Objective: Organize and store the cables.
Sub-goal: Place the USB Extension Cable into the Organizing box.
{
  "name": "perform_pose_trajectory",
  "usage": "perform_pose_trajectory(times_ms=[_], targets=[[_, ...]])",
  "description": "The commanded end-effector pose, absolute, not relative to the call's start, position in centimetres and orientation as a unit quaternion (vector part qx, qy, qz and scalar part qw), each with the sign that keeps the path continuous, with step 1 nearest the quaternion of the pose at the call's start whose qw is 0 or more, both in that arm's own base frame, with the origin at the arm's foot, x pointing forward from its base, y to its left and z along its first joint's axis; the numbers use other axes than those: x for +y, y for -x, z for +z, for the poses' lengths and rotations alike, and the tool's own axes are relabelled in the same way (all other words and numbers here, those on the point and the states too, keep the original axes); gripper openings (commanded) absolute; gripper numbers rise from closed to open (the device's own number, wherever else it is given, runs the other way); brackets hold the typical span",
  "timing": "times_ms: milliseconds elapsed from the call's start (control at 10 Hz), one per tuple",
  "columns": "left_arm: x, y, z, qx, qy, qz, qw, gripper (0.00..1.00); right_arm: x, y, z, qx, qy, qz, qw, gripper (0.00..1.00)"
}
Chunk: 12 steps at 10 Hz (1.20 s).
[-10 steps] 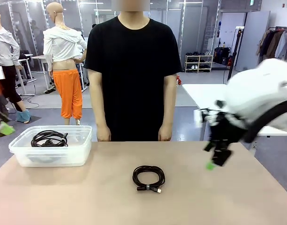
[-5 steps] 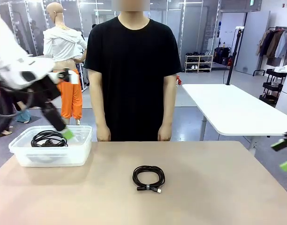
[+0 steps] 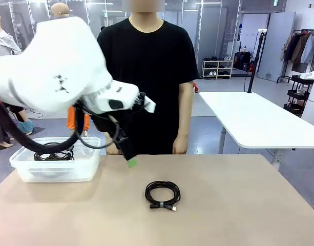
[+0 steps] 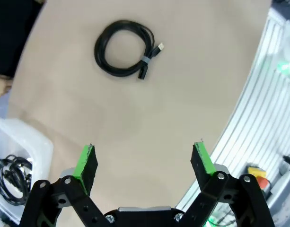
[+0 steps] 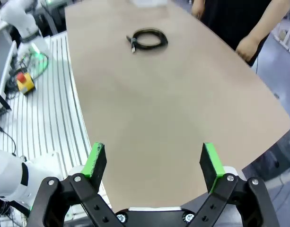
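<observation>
Matt tan table (image 3: 238, 205), translucent plastic bin (image 3: 54, 171), smooth black cable (image 3: 162, 195)

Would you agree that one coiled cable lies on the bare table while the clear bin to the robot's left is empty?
Not quite: the clear bin already holds a coiled cable, as the front view shows. The other coiled cable does lie on the bare table.

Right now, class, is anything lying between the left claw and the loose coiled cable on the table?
Nothing visible: bare tabletop separates the open left claw from the coiled cable.
</observation>
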<state>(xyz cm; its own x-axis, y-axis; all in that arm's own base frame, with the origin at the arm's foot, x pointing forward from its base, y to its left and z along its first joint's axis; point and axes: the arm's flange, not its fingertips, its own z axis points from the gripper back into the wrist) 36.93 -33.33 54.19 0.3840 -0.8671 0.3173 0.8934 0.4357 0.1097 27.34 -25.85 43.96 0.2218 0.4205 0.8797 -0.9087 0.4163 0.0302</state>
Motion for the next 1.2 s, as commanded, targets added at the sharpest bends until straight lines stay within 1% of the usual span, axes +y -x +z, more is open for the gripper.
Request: perform_pose_trajectory(times_ms=[0, 200, 300, 400, 900, 1000, 1100], targets=[[-35.6, -37.1, 53.5, -0.144, 0.007, -0.532, 0.835, 1.0, -29.2, -27.5, 42.0, -0.463, -0.321, 0.437, 0.701, 1.0], [-36.1, -36.9, 53.2, -0.14, 0.001, -0.543, 0.828, 1.0, -30.1, -27.1, 40.3, -0.501, -0.331, 0.409, 0.687, 1.0], [-35.4, -36.9, 53.3, -0.139, 0.012, -0.566, 0.812, 1.0, -29.5, -27.4, 39.6, -0.514, -0.342, 0.431, 0.658, 1.0], [-35.9, -36.8, 52.3, -0.147, 0.012, -0.546, 0.825, 1.0, -29.2, -26.0, 40.8, -0.485, -0.323, 0.41, 0.702, 1.0], [-35.8, -36.8, 52.3, -0.146, 0.011, -0.55, 0.822, 1.0, -29.2, -26.0, 40.8, -0.485, -0.323, 0.41, 0.702, 1.0], [-37.8, -37.1, 51.7, -0.136, -0.044, -0.596, 0.79, 1.0, -29.2, -26.0, 40.8, -0.485, -0.323, 0.41, 0.702, 1.0], [-39.6, -37.7, 51.1, -0.135, -0.077, -0.614, 0.774, 1.0, -29.2, -26.0, 40.8, -0.485, -0.323, 0.41, 0.702, 1.0]])
